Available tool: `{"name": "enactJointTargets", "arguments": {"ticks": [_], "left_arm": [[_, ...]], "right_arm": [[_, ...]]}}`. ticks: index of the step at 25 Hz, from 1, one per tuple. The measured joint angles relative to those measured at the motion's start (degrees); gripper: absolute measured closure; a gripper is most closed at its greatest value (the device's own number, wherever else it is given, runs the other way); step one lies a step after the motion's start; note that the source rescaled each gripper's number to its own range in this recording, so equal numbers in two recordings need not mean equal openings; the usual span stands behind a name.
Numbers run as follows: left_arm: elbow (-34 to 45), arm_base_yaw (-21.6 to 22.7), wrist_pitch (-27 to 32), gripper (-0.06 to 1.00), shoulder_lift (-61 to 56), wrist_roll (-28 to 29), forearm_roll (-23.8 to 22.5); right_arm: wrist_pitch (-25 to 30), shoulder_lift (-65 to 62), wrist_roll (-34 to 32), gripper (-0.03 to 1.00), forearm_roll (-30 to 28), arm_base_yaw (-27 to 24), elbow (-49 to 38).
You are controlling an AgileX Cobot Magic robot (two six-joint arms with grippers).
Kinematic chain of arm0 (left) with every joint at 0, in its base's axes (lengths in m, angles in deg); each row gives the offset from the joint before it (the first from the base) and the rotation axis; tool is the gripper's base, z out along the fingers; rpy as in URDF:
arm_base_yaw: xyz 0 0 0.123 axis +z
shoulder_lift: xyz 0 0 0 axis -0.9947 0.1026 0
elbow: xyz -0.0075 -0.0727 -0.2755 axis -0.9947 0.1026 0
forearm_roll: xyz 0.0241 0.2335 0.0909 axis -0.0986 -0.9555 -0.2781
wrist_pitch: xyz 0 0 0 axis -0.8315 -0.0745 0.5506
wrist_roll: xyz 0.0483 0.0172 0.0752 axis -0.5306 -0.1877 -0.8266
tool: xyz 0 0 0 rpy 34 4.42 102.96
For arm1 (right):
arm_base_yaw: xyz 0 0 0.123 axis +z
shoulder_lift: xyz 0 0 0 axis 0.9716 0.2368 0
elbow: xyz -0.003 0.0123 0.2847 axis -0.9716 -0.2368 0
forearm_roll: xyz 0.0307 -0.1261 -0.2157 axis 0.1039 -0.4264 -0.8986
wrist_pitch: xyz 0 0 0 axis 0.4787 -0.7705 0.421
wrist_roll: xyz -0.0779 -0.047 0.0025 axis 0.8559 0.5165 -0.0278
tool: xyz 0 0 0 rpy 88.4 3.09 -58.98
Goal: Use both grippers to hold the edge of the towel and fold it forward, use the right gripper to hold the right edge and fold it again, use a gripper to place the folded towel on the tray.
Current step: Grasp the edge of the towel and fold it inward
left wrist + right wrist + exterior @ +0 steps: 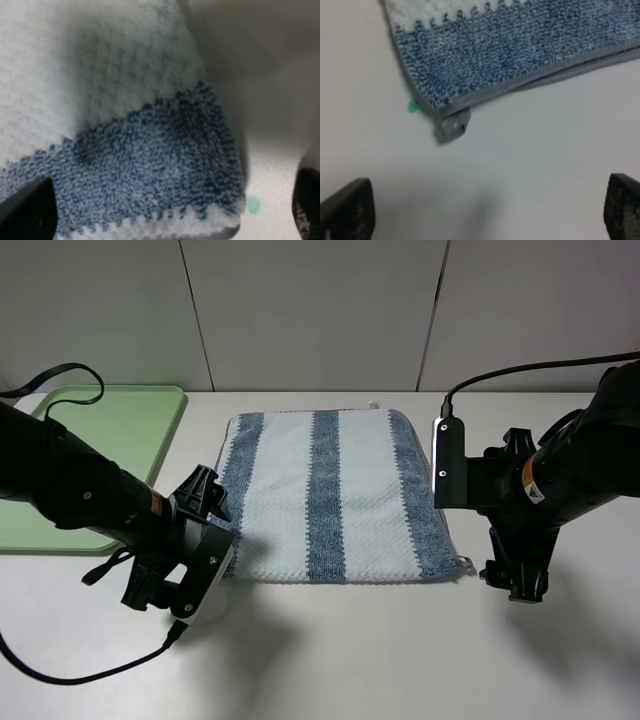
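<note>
Blue-and-white striped terry towel (325, 495): soft, limp, light; pinch its near-edge corners.
Left tool (168, 590): open, seemingly straddling the left corner.
Right tool (515, 580): open, beside right corner.

Looked like a robot lab cell: bare white table (340, 660), plain grey panel wall (320, 310) at 12 o'clock, cabled black arms at 9 (70, 485) and 3 (590, 455).

Blue-striped white towel (330, 495) lying flat, green tray (140, 430) at left
</note>
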Motion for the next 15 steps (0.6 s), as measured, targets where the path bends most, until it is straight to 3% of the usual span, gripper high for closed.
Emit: {"name": "enactJointTargets", "arguments": {"ticks": [15], "left_arm": [[-0.7,0.0,-2.7,0.05,1.8,0.0,0.0]], "right_arm": [[-4.8,5.3,-0.3,-0.03,-3.5,-0.5,-0.1]]}}
